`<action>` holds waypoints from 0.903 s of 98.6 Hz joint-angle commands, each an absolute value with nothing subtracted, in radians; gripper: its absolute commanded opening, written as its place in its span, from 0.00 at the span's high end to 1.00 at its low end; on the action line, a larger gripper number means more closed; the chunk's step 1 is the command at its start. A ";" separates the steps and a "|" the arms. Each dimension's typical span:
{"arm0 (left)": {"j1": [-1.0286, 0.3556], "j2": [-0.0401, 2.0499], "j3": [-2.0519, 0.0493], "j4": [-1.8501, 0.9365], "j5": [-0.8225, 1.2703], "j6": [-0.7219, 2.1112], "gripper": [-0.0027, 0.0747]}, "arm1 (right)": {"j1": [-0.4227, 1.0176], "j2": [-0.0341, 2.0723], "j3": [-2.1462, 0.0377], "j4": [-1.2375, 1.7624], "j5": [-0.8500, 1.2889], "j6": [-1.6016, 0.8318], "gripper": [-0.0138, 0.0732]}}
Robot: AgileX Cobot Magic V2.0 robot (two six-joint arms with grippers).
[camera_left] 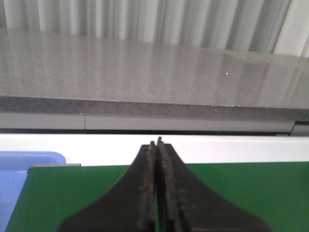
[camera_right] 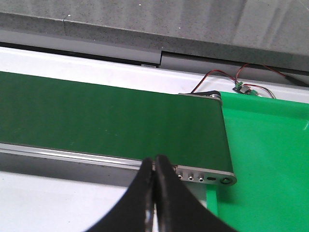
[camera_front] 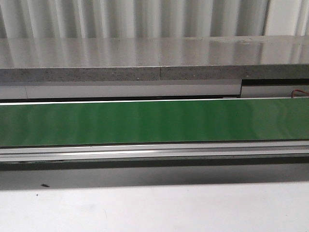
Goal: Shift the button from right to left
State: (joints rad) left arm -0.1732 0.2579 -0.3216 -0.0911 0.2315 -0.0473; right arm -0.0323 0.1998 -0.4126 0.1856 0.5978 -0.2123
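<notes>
At the left, a blue bin (camera_left: 24, 179) sits just past the green belt's (camera_front: 154, 123) end, likely the drop spot. The left end effector (camera_left: 157, 145) hangs over the belt, pressed together and empty. The right end effector (camera_right: 154, 162), also pressed together, waits near the belt's right end beside a green tray (camera_right: 265, 159). The button appears nowhere; no writing is legible.

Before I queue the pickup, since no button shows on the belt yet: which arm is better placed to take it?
Right, probably. The right hand hangs shut by the green belt's right end, where the button should arrive. The left hand, also shut, sits near the left end beside a blue bin.
</notes>
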 commanded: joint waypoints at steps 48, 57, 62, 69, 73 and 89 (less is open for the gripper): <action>-0.176 0.121 0.038 -0.078 -0.239 -0.053 0.99 | -0.032 0.211 -0.438 0.191 0.519 -0.221 0.92; -0.169 0.076 0.041 -0.066 -0.130 -0.053 0.99 | -0.032 0.211 -0.438 0.191 0.519 -0.221 0.92; -0.161 0.041 0.041 -0.053 -0.062 -0.053 0.99 | -0.032 0.211 -0.438 0.191 0.519 -0.221 0.92; -0.151 -0.015 0.041 -0.048 0.032 -0.053 0.99 | -0.032 0.211 -0.438 0.191 0.519 -0.221 0.92; -0.146 -0.043 0.041 -0.048 0.074 -0.053 0.99 | -0.032 0.211 -0.438 0.191 0.519 -0.221 0.92; -0.139 -0.036 0.042 -0.009 0.094 -0.051 0.99 | -0.032 0.212 -0.438 0.191 0.519 -0.221 0.92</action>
State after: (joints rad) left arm -0.1405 -0.0035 0.0035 -0.0240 0.1515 -0.0473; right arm -0.0323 0.1998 -0.4126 0.1856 0.5978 -0.2123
